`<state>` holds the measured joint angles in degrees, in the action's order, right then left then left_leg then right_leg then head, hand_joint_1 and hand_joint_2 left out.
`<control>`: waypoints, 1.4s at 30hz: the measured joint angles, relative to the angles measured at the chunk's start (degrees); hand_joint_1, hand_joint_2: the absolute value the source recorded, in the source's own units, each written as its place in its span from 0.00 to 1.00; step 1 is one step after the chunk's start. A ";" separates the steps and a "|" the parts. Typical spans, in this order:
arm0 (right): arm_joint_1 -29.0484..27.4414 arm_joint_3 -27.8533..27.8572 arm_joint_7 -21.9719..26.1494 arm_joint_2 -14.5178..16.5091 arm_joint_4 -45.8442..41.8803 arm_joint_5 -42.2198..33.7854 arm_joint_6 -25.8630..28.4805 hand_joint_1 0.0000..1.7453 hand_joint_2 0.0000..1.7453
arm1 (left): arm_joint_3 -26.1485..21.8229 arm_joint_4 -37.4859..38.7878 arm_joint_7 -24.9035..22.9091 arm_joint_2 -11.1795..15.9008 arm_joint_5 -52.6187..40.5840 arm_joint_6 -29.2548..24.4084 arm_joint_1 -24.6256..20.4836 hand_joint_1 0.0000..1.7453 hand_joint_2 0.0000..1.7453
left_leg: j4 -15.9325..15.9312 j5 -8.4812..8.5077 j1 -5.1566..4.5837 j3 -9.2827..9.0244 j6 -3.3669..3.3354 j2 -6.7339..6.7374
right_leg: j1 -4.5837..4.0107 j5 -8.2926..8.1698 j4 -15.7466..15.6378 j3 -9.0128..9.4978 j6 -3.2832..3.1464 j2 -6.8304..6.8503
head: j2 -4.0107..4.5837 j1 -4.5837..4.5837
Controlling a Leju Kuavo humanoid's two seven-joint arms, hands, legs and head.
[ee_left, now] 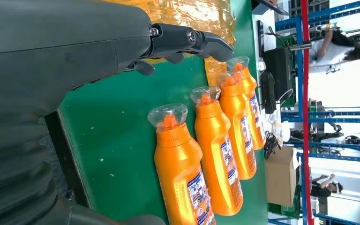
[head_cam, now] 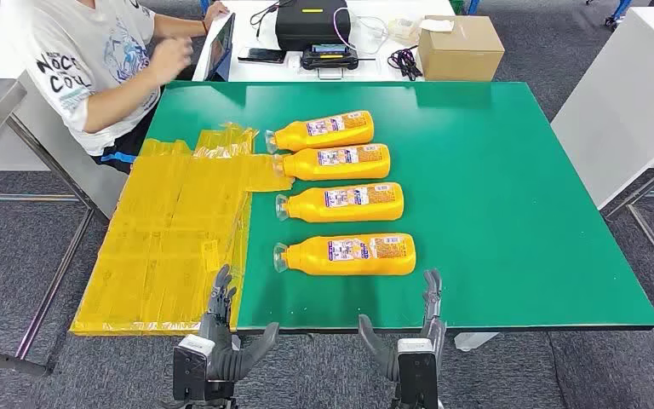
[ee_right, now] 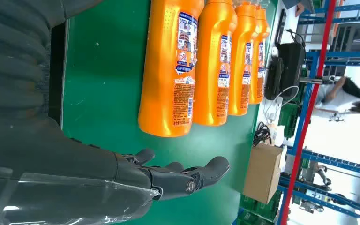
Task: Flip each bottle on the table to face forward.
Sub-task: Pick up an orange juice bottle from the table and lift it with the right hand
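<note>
bottles all flat, none visibly flipped; left hand and right hand released, empty, at table edge.

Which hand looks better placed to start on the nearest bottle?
Probably the right hand: it is open just below the nearest bottle body. The left hand, also open, sits over the yellow sheet, beyond the cap.
</note>
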<state>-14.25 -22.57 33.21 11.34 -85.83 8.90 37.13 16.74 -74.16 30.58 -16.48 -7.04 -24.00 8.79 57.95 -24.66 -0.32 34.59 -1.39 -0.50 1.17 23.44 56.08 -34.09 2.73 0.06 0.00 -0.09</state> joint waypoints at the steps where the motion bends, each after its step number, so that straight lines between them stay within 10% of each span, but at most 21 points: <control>1: 0.00 -0.01 0.06 0.00 0.00 -0.01 0.01 0.00 1.00 | 0.00 0.01 0.00 0.00 0.01 0.01 0.00 0.00 1.00 | 0.00 0.00 0.00 0.00 0.00 0.00 | 0.00 0.00 0.00 0.00 0.00 0.00 | 0.00 0.00; 30: 0.01 -0.80 -0.36 -0.16 -0.02 0.66 0.72 0.00 1.00 | 0.00 0.39 0.01 0.00 0.00 0.14 0.00 0.00 1.00 | 0.00 0.00 0.00 0.00 0.00 0.00 | 0.00 0.00 0.00 0.00 0.00 0.00 | 0.00 0.00; 42: 2.27 0.72 -17.72 -1.94 -3.50 29.28 -2.72 0.00 1.00 | -1.20 -0.81 0.67 0.82 -7.89 -2.20 -0.31 0.00 1.00 | 0.00 0.02 0.00 -0.01 -0.01 0.00 | 0.00 -0.01 0.00 0.01 0.00 0.00 | 0.00 -0.01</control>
<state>-11.98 -21.85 15.49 9.40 -89.33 38.18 34.41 15.54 -74.97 31.25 -15.66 -14.92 -26.20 8.48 57.95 -24.65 -0.32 34.58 -1.40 -0.50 1.17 23.43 56.08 -34.07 2.73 0.06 0.00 -0.09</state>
